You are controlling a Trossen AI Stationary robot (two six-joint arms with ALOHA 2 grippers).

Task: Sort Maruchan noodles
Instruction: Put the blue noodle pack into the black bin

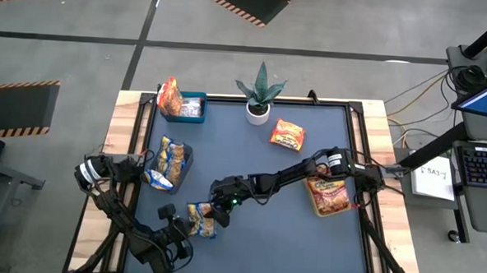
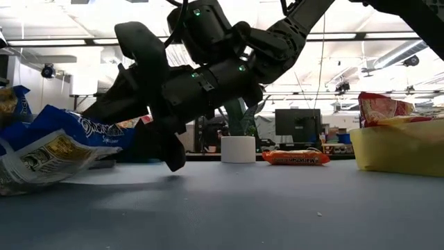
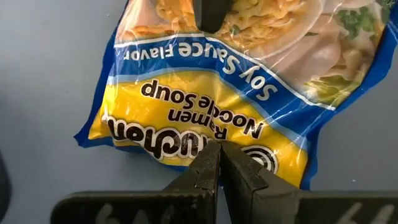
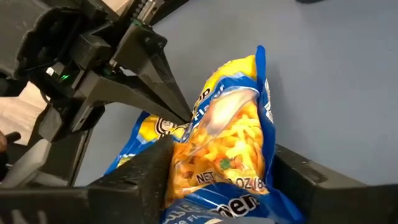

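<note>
Right wrist view: right gripper (image 4: pixel 217 180) straddling yellow-and-blue packet (image 4: pixel 230 130), closing, not yet clamped; left gripper (image 3: pixel 219 163) pinched shut on its edge. Light, crinkly, slippery film over brittle noodles; best gripped across the block's width

Packet (image 1: pixel 200 219) on table (image 1: pixel 263 244) front-left, between left hand (image 1: pixel 188 225) and right hand (image 1: pixel 215 218).

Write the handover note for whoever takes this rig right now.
Left gripper: shut, pinching an edge of the yellow-and-blue packet at the table's front.
Right gripper: jaws astride that packet's other end, closing; grip not certain.
Done: packets in the blue bin, the dark bin and the yellow bin.
Left: this packet, plus the orange packet lying loose near the plant.
</note>
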